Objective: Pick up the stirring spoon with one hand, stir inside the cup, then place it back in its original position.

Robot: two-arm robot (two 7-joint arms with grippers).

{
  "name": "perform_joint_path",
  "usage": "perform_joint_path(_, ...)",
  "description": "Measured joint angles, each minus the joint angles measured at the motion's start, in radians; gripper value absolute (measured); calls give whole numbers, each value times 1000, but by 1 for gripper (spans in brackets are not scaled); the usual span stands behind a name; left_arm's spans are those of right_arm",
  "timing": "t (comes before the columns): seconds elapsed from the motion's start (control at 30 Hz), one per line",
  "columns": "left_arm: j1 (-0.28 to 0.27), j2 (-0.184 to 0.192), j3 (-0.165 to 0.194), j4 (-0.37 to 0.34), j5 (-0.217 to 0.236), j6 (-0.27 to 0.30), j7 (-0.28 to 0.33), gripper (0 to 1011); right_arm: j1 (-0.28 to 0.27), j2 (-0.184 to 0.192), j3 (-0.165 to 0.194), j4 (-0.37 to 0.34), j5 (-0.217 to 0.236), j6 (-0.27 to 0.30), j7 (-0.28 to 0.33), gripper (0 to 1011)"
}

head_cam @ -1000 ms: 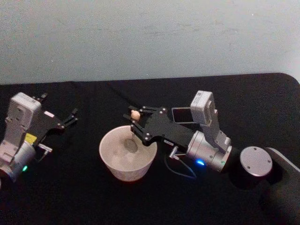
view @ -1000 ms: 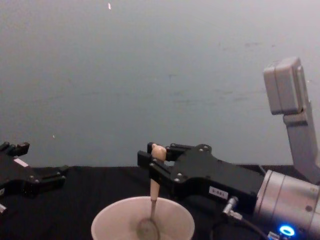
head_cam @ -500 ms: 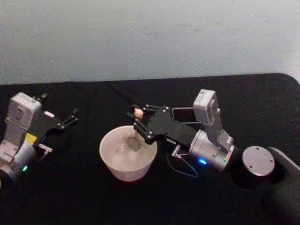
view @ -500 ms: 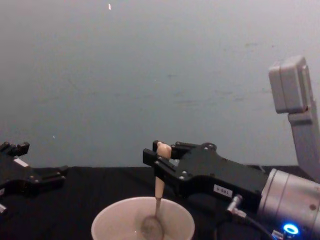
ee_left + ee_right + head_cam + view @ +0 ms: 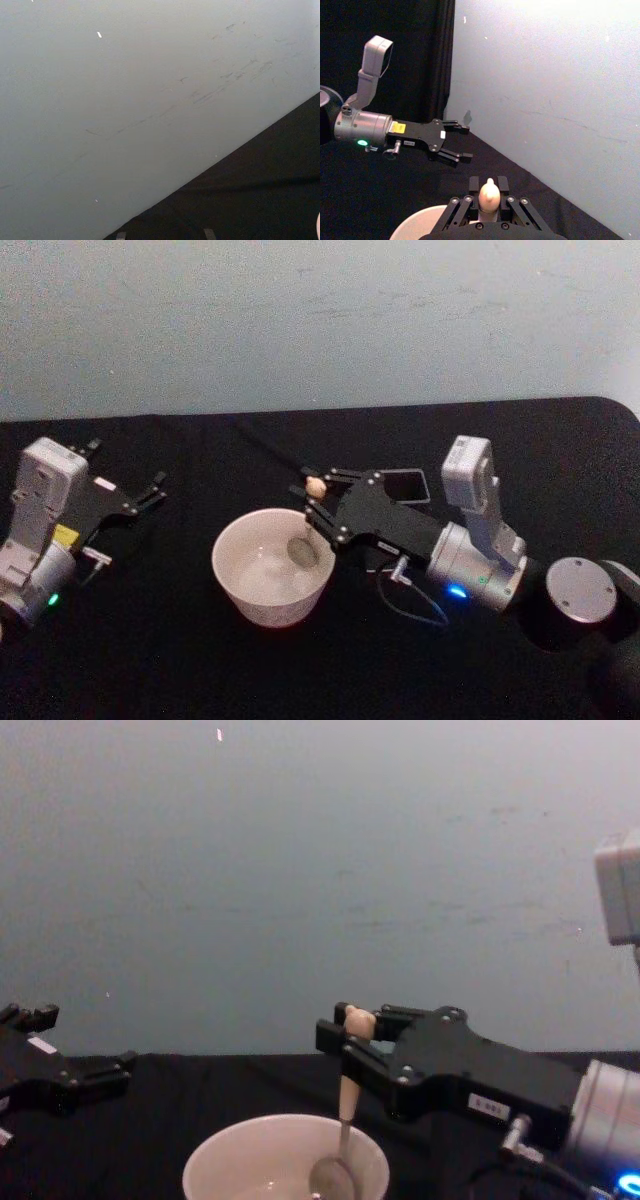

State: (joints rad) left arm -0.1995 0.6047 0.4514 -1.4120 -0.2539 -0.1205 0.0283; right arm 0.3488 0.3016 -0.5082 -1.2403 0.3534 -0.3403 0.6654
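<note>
1 stirring spoon (image 5: 346, 1090) pinched by right end effector (image 5: 318, 502), tip in cup (image 5: 270, 605), holder (image 5: 405, 483) half-hidden — left end effector (image 5: 128, 465) spread

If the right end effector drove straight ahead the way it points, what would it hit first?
Likely nothing on the table: the right end effector, shut on the stirring spoon, aims past the left end effector toward the back wall. Depth is unclear.
</note>
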Motion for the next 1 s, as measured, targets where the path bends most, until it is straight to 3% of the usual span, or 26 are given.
perform_joint_path(0.27, 0, 0, 0, 0, 0, 0, 0, 1001, -47, 47, 8, -71, 32, 21, 22, 213)
perform_joint_path(0.53, 0, 0, 0, 0, 0, 0, 0, 1001, -87, 77, -18, -135, 55, 40, 51, 213)
perform_joint_path(0.67, 0, 0, 0, 0, 0, 0, 0, 1001, -88, 70, -34, -139, 55, 43, 51, 213)
perform_joint_path(1.0, 0, 0, 0, 0, 0, 0, 0, 1001, -32, -7, -64, -55, 3, 23, -4, 213)
